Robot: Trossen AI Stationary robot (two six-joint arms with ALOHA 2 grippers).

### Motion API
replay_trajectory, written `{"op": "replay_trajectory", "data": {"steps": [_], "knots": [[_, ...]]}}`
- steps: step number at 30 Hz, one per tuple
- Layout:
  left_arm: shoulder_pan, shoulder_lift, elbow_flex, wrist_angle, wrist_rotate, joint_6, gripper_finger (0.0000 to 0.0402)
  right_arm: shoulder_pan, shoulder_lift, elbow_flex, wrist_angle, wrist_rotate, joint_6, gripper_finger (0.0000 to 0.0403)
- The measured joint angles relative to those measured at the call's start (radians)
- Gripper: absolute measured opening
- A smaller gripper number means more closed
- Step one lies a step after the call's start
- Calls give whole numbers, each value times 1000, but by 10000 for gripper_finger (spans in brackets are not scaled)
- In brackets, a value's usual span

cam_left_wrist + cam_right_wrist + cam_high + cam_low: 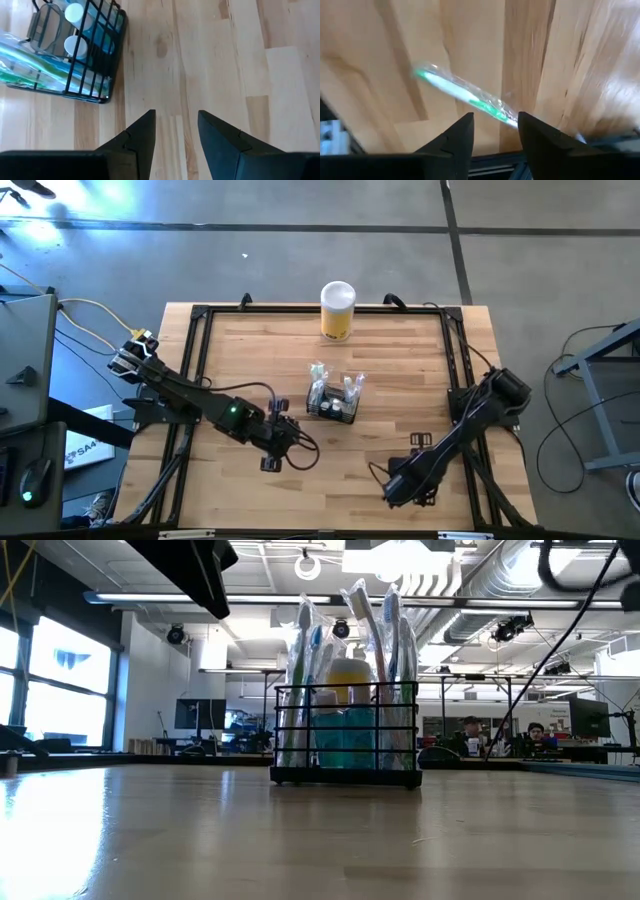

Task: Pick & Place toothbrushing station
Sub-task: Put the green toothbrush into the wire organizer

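Note:
The toothbrushing station (333, 402), a small black wire caddy, stands on its base at the table's middle. It holds wrapped toothbrushes and blue bottles with white caps, as the low view (345, 730) shows. My left gripper (275, 455) is open and empty, near-left of the caddy; the caddy (75, 50) shows beyond its fingers (142, 135). My right gripper (400, 492) is open, low over the table's near right. A wrapped green-and-white toothbrush (465, 95) lies flat on the wood there, one end below the fingertips. My right gripper's open fingers are still above the wrapped toothbrush's near end (506, 116). The toothbrush lies flat on the table. Whether a finger (532, 130) touches it, I cannot tell.
A yellow cylinder with a white lid (338, 310) stands at the far edge, behind the caddy. A black frame (195, 340) runs around the wooden table top. Bare wood lies between the two grippers. People sit far off in the room (500, 735).

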Motion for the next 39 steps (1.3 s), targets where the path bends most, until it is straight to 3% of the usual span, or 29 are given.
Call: {"op": "replay_trajectory", "data": {"steps": [7, 14, 21, 28, 32, 37, 39], "knots": [[-7, 0, 0, 0, 2, -1, 141, 6, 2, -127, 119, -122, 3, 137], [-7, 0, 0, 1, 2, 0, 141, 24, 1, -193, 246, -124, -72, 139], [-7, 0, 0, 1, 2, 0, 141, 27, -2, -310, 442, -142, -71, 139], [-7, 0, 0, 2, 2, 0, 141, 27, -10, -375, 524, -127, -72, 132], [-7, 0, 0, 2, 2, 0, 141, 27, -12, -376, 515, -86, -96, 100], [-7, 0, 0, 4, 2, 0, 141, 17, -49, -380, 498, 32, -116, 21], [-7, 0, 0, 9, 2, 0, 141, 2, -68, -381, 501, 56, -106, 17]]}}
